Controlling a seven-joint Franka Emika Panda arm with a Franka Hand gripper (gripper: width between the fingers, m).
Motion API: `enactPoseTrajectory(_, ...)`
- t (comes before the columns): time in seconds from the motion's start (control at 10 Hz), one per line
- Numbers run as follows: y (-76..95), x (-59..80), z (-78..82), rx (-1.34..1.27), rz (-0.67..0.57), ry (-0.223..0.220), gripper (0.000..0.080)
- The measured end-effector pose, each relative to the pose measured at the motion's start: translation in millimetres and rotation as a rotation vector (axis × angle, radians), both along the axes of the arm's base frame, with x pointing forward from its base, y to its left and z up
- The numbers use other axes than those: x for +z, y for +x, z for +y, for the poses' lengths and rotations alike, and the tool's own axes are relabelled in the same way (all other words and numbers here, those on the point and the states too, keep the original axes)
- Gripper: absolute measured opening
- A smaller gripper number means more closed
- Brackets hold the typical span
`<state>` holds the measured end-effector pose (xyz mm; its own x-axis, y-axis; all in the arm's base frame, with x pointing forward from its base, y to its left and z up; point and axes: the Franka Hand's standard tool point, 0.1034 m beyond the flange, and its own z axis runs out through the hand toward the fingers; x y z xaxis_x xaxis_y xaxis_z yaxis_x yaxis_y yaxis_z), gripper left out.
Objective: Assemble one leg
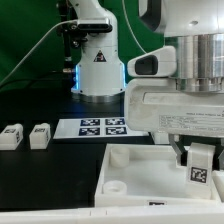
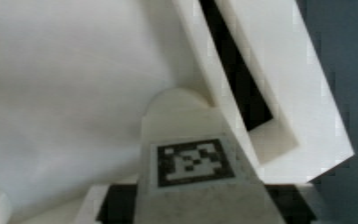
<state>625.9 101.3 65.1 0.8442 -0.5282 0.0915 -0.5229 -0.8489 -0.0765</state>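
My gripper (image 1: 199, 160) hangs at the exterior view's right, shut on a leg (image 1: 200, 163), a small white block with a black-and-white tag facing the camera. The leg stands in a corner socket of the large white panel (image 1: 135, 172), near its right side. A round socket (image 1: 113, 186) shows at the panel's front left corner. In the wrist view the leg (image 2: 194, 135) stands between my dark fingers (image 2: 119, 200), its tag toward the lens, beside the panel's flat face (image 2: 69, 90). Two more legs (image 1: 11, 137) (image 1: 39, 135) lie on the dark table at the left.
The marker board (image 1: 100, 127) lies flat behind the panel. The arm's white base (image 1: 97, 65) stands at the back, with cables beside it. A raised white wall (image 2: 247, 80) with a dark slot runs beside the panel in the wrist view.
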Motion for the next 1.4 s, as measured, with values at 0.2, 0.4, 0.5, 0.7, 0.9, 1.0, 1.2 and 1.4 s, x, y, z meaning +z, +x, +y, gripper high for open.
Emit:
enactPoseTrajectory(0.2,-0.2,-0.1,-0.3,0.014,0.000,-0.002,0.0301)
enactPoseTrajectory(0.4,-0.3,-0.2,-0.4,0.017,0.000,-0.002,0.0301)
enactPoseTrajectory(0.5,-0.6,-0.9,-0.3,0.017,0.001,-0.002,0.0393)
enactPoseTrajectory(0.7,1.7,7.3,1.5,0.037,-0.010,0.006,0.0571)
enactPoseTrajectory(0.9,2.8,24.6,7.0,0.065,-0.030,0.013,0.0625)
enactPoseTrajectory(1.0,2.6,34.9,11.1,0.081,-0.042,0.017,0.0645)
enactPoseTrajectory(1.2,-0.1,47.8,18.4,0.092,-0.052,0.023,0.0649)
enactPoseTrajectory(1.4,-0.7,44.8,17.4,0.091,-0.048,0.021,0.0649)
